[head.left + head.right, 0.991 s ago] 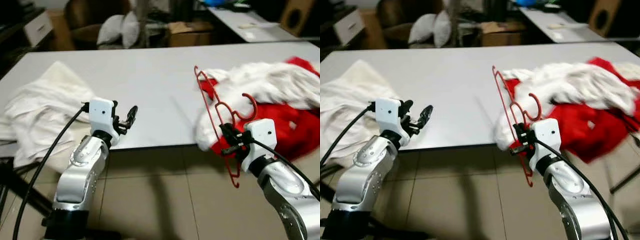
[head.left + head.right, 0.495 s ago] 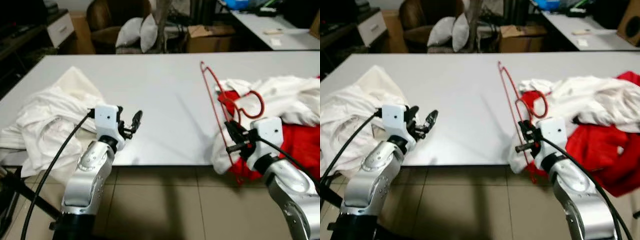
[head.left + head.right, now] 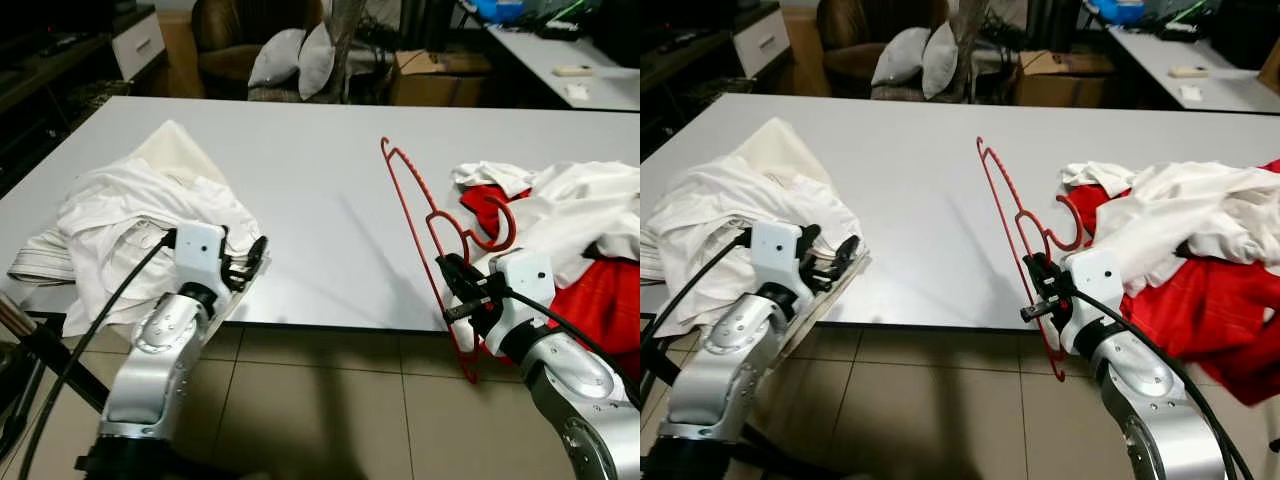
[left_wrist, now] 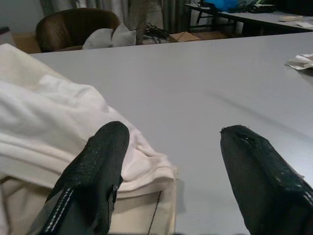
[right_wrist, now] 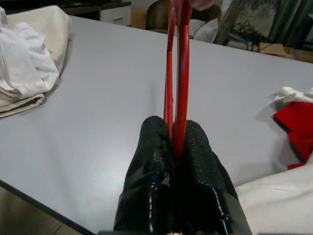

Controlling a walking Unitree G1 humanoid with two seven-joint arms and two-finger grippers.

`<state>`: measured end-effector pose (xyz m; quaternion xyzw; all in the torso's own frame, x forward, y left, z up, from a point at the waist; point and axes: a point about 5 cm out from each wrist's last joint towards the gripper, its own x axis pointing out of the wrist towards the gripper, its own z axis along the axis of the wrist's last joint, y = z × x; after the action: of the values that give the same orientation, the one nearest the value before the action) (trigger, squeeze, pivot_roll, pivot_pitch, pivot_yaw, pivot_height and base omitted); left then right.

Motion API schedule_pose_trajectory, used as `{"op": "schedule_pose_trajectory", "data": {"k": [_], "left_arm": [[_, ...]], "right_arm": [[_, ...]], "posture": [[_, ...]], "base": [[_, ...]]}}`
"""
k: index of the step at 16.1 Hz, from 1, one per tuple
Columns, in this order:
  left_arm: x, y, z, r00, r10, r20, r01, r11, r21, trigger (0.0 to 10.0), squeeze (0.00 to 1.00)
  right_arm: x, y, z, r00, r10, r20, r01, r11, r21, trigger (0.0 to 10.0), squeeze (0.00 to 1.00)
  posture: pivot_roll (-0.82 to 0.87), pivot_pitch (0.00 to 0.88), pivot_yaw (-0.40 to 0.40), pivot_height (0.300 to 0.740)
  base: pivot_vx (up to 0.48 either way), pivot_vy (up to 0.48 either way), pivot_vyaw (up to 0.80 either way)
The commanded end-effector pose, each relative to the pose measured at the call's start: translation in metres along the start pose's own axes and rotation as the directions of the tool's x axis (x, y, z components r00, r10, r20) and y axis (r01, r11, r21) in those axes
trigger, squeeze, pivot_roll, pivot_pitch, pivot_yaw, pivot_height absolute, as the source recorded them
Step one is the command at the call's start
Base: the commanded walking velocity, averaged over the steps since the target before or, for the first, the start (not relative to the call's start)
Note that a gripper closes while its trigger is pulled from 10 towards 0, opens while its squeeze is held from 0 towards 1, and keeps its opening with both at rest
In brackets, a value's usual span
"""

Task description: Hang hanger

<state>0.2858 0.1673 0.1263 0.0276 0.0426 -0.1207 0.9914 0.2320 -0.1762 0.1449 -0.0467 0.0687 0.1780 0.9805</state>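
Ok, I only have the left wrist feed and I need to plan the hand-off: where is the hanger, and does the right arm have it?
Observer: Yes. The right gripper has its jaws shut on the red hanger, which stands tilted over the near edge of the white table.
Operator: What lies beside it on that side?
Observer: A heap of red and white clothes lies on the table to the robot's right of the hanger, its hook close against them.
Operator: And my left gripper, seen from above?
Observer: The left gripper has its jaws open at the table's near edge, right beside the white clothes pile.
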Motion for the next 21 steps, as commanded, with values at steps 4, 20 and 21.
{"op": "schedule_pose_trajectory", "data": {"k": [4,20,21], "left_arm": [[0.005,0.029,0.002,0.994,0.106,-0.022,-0.105,0.993,0.059,10.0,0.00],[0.084,-0.005,-0.037,0.964,-0.044,-0.262,0.031,0.998,-0.052,10.0,0.00],[0.087,-0.020,-0.037,0.959,-0.111,-0.260,0.094,0.993,-0.077,10.0,0.00]], "right_arm": [[0.011,0.003,0.000,1.000,0.015,0.019,-0.015,1.000,-0.022,10.0,0.00],[-0.001,0.008,-0.003,0.998,-0.057,0.017,0.058,0.998,-0.040,10.0,0.00],[-0.003,0.007,-0.003,0.998,-0.061,0.015,0.062,0.997,-0.043,10.0,0.00]], "posture": [[-0.07,0.000,0.008,0.740],[-0.22,0.000,0.116,0.740],[-0.24,0.000,0.128,0.740]], "base": [[0.000,0.000,0.00],[0.000,0.000,0.00],[0.000,0.000,0.00]]}}
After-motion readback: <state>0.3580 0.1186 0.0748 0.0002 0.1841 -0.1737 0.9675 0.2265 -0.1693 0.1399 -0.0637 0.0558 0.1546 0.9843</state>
